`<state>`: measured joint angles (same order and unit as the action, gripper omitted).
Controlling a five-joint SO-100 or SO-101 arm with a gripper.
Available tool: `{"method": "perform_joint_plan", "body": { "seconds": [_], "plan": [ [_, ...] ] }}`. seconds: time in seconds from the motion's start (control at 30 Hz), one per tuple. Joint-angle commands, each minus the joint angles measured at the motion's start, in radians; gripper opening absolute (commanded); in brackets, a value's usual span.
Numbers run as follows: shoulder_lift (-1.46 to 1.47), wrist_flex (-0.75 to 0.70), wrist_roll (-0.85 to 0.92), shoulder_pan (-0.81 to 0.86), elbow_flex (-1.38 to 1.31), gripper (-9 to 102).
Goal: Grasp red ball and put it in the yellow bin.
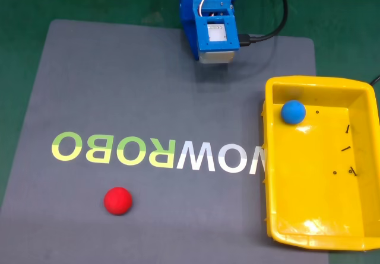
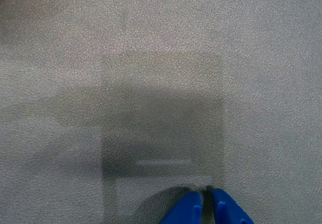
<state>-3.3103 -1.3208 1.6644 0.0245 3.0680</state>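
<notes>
Red ball [image 1: 117,200] sits on the near left part of the grey mat [image 1: 119,86], just below the printed ROBO letters [image 1: 113,150] in the fixed view, nothing touching it. Looks like a small smooth matte sphere, so I'd guess it's light and maybe a bit squishy, but it'll roll the second a finger nudges it off-center. Best bet is pinching it straight across the middle, fingers on opposite sides.

Moving right, the blue arm [image 1: 209,21] is parked at the far edge of the mat, well away from the ball. In the wrist view the gripper [image 2: 205,200] has its two blue fingertips [image 2: 187,209] pretty much closed with just a thin slit between them, and nothing held; it's looking down at bare mat.

Far right is the yellow bin [image 1: 270,175], with a blue ball [image 1: 293,111] already sitting in its far left corner and a few tiny dark bits scattered inside. Plenty of open mat between ball and bin, so the carry looks easy. The main thing is lifting high enough to clear the bin's raised left wall.
</notes>
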Motion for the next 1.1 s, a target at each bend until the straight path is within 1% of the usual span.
{"method": "perform_joint_plan", "body": {
  "seconds": [0.0, 0.3, 0.6, 0.63, 0.7, 0.77, 0.83, 0.87, 1.0, 1.07],
  "plan": [
    [-0.014, -0.014, -0.048, 0.0, 0.031, 2],
    [-0.014, -0.014, -0.067, 0.002, 0.031, 1],
    [-0.015, -0.012, -0.04, -0.002, 0.031, 2],
    [-0.015, -0.011, -0.035, -0.002, 0.031, 2],
    [-0.015, 0.006, -0.031, -0.002, 0.031, 10],
    [-0.014, 0.078, -0.061, 0.002, 0.029, 22],
    [-0.014, 0.179, -0.063, 0.028, 0.025, 29],
    [-0.014, 0.23, -0.051, 0.038, 0.023, 31],
    [-0.014, 0.321, 0.046, 0.074, -0.021, 33],
    [0.02, 0.408, 0.064, 0.091, -0.051, 34]
  ]
}}
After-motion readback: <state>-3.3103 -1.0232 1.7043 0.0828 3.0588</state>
